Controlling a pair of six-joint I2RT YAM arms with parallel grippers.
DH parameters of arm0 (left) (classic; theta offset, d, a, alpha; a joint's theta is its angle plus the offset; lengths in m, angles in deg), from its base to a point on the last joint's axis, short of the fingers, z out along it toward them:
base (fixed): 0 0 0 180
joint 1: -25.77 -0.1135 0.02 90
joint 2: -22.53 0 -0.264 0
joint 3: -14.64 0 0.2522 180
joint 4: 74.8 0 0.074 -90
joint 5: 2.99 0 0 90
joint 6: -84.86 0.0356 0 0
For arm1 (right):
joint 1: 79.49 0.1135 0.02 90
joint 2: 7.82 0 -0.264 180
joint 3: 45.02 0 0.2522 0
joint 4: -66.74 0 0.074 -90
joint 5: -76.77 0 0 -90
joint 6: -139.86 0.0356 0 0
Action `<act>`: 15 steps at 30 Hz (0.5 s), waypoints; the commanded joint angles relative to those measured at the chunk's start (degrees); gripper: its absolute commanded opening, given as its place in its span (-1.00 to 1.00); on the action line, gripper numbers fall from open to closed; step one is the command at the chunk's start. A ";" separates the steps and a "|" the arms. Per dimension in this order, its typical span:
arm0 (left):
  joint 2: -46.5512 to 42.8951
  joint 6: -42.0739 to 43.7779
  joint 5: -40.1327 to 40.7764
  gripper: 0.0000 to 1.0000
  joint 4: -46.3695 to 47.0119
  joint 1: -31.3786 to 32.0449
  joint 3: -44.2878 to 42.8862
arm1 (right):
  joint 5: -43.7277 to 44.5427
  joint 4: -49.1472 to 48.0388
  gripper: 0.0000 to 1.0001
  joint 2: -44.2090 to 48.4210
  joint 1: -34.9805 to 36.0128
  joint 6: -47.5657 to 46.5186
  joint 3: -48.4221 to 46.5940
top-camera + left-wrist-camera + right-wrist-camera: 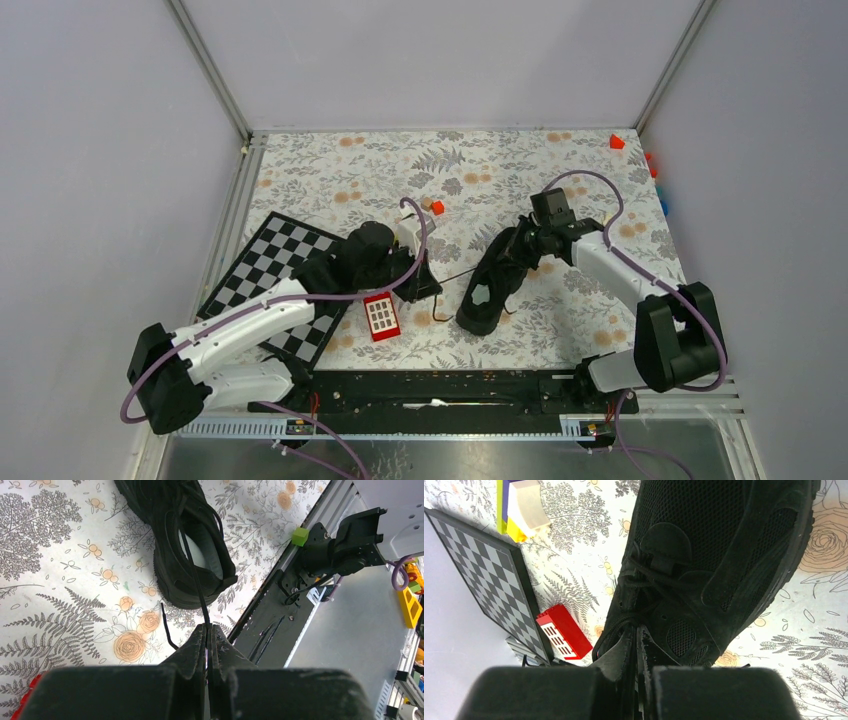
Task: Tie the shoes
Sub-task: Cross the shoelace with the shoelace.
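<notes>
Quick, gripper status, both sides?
Left gripper: closed, pinching a lace of the shoe.
Right gripper: closed at the shoe; any lace in it cannot be told.

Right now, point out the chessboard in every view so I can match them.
Top external: chessboard, left of centre, partly under the left arm.
Left wrist: not in it.
Right wrist: along the left edge.
Shared landmark: the black shoe, in all three.

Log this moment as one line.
left hand shut on thin black lace | right hand shut at black mesh sneaker | lace taut
</notes>
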 commanded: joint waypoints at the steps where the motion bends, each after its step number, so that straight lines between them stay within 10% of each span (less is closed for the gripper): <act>1: 0.32 0.35 -0.39 -1.00 2.88 0.21 -2.94 | 1.85 -4.48 -1.00 4.28 1.98 1.14 2.10; 15: 0.65 -0.36 0.87 -1.00 2.98 0.35 -3.30 | -0.09 -3.85 -1.00 5.90 3.71 0.46 2.20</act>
